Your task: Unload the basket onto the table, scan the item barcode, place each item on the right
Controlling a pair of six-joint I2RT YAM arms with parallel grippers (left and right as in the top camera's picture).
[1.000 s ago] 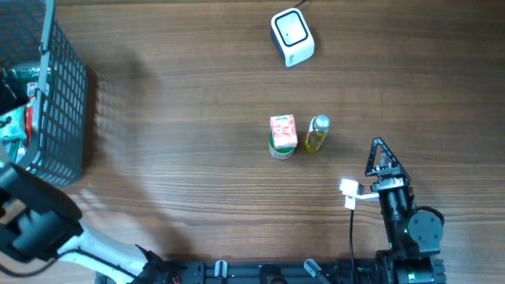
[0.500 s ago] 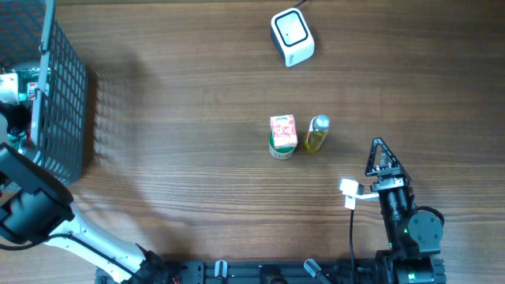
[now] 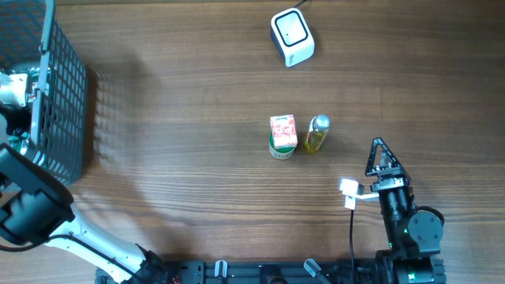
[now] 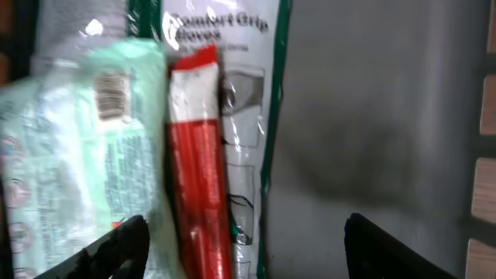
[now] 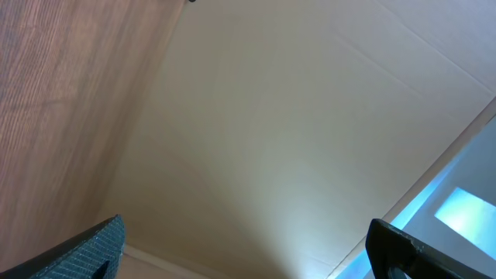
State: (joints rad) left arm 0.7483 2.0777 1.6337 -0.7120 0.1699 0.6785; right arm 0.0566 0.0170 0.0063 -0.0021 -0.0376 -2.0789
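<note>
Overhead, the left arm [image 3: 31, 209] reaches into the wire basket [image 3: 67, 87] at the left edge, and mesh hides the contents. The left wrist camera shows them. The left gripper [image 4: 244, 244] hangs jaws apart over a red packet [image 4: 200, 155], which lies between a pale green pack [image 4: 74, 163] with its barcode [image 4: 111, 93] showing and a gloves bag [image 4: 248, 101]. The right gripper [image 3: 382, 160] sits near right, jaws wide and empty. The white scanner [image 3: 292, 37] stands far centre.

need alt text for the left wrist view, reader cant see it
The left gripper hangs open over packets in a basket: a slim red packet lies on a white gloves pack, beside a pale green pack with a barcode. Bare grey basket floor fills the right side.
</note>
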